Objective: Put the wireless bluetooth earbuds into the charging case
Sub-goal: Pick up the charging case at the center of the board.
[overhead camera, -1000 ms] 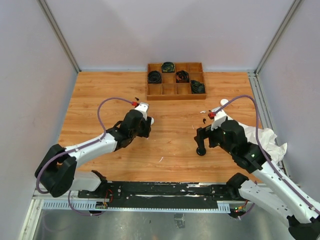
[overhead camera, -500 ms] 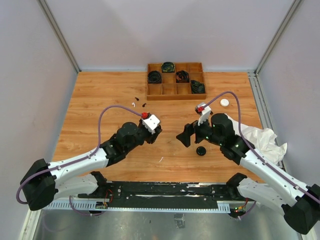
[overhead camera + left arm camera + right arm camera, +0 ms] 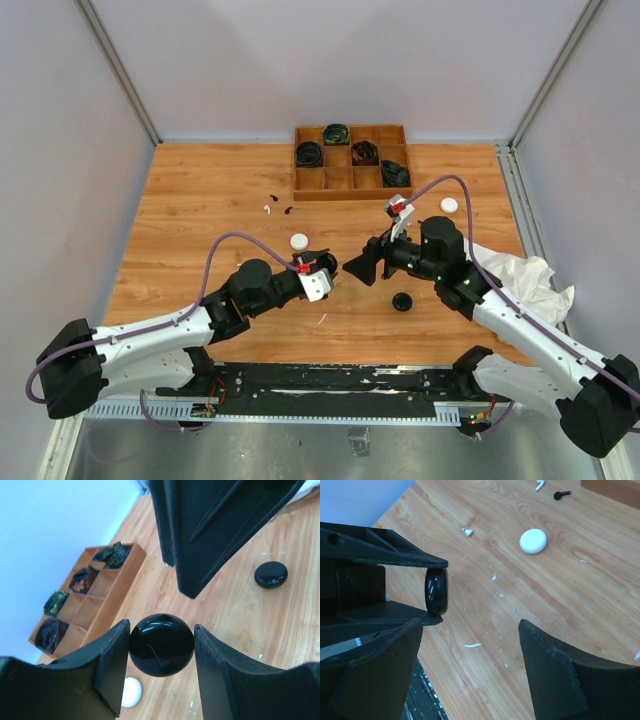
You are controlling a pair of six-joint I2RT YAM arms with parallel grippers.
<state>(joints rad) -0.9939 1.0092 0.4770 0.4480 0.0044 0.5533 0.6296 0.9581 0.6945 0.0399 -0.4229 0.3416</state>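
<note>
- The wooden tray (image 3: 345, 194) sat at the far side of the table (image 3: 200, 200), with dark coiled cables (image 3: 309, 153) in several compartments; crumpled white paper (image 3: 530, 275) lay beside the right arm.
- A white case (image 3: 299, 241) lay flat just beyond the left arm's wrist; a second white case (image 3: 449, 205) lay far off to the right; a black puck (image 3: 402, 301) lay flat on the boards near the right arm.
- The left gripper (image 3: 161, 630) stood partly closed, its two fingers pinching the rim of the black charging case (image 3: 161, 647) and holding it clear of the table near the middle.
- That case stood on edge; one round face looked back along the left fingers and its thin axis ran along them.
- The right gripper (image 3: 471, 625) faced it close by with the jaws spread wide and nothing between them; one finger stood just beside the case, with a small gap between.
- A white earbud (image 3: 267, 209), a black earbud (image 3: 289, 210) and a second black earbud (image 3: 273, 196) lay loose between the left arm and the tray, well apart from the held case.
- The black earbud lay flat with its stem towards the tray side; I could not tell how the others pointed.
</note>
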